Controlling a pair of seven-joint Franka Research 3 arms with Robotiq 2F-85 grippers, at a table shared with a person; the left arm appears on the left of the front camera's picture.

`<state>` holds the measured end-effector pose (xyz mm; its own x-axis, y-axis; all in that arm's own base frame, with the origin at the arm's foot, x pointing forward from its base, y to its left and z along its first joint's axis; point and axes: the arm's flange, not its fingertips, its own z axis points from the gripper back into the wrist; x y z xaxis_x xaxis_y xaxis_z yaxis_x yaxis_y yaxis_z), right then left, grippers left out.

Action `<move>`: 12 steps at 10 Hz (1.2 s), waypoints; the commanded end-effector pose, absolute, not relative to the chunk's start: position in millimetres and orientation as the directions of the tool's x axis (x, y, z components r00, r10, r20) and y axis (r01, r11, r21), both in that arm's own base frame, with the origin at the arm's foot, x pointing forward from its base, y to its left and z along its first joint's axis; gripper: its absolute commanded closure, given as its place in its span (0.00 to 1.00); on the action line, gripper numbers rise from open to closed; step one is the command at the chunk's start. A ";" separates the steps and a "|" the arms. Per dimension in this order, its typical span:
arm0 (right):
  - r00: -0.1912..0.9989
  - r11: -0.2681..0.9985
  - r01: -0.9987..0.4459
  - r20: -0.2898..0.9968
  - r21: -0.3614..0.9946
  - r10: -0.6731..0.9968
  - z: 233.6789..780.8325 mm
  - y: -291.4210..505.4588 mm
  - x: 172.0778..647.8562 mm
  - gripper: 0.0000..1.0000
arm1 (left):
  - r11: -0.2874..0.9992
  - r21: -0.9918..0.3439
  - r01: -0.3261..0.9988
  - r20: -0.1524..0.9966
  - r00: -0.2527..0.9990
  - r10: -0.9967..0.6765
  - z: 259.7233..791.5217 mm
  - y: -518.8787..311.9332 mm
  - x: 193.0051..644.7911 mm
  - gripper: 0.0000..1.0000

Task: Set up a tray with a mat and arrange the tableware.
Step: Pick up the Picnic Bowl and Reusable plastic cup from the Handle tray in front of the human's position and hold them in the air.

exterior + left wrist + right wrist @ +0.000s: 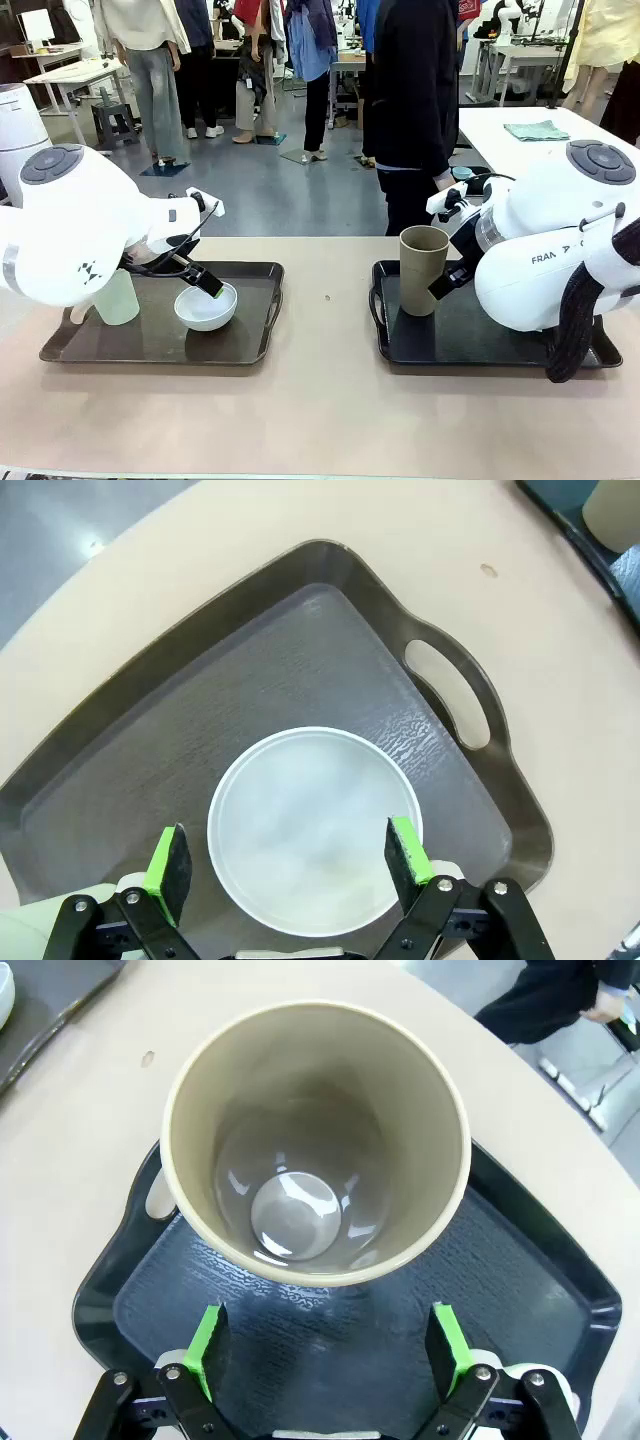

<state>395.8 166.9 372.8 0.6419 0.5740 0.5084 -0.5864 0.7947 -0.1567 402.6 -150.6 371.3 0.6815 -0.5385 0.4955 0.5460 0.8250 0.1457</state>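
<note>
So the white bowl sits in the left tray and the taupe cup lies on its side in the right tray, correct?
Not quite. The taupe cup stands upright in the right tray, mouth up, as the front view shows. The white bowl does sit in the left tray.

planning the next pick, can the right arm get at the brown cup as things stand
Probably yes. The right gripper hangs open right by the brown cup, which stands upright on its dark tray, with nothing between them.
</note>
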 end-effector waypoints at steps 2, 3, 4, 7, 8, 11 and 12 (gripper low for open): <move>0.642 0.795 -0.586 0.508 -0.157 0.574 372.8 166.9 395.8 0.00 | 0.825 0.146 0.546 0.496 0.681 -0.539 371.3 -150.7 402.6 0.00; 0.642 0.795 -0.586 0.508 -0.157 0.574 372.8 166.9 395.8 0.00 | 0.825 0.146 0.546 0.496 0.681 -0.539 371.3 -150.7 402.6 0.00; 0.642 0.795 -0.586 0.508 -0.157 0.574 372.8 166.9 395.8 0.00 | 0.825 0.146 0.546 0.496 0.681 -0.539 371.3 -150.7 402.6 0.00; 0.642 0.795 -0.586 0.508 -0.157 0.574 372.8 166.9 395.8 0.00 | 0.825 0.146 0.546 0.496 0.681 -0.539 371.3 -150.7 402.6 0.00; 0.642 0.795 -0.586 0.508 -0.157 0.574 372.8 166.9 395.8 0.00 | 0.825 0.146 0.546 0.496 0.681 -0.539 371.3 -150.7 402.6 0.00; 0.642 0.795 -0.586 0.508 -0.157 0.574 372.8 166.9 395.8 0.00 | 0.825 0.146 0.546 0.496 0.681 -0.539 371.3 -150.7 402.6 0.00; 0.642 0.795 -0.586 0.508 -0.157 0.574 372.8 166.8 395.8 0.00 | 0.822 0.148 0.549 0.495 0.679 -0.543 371.3 -152.5 401.9 0.00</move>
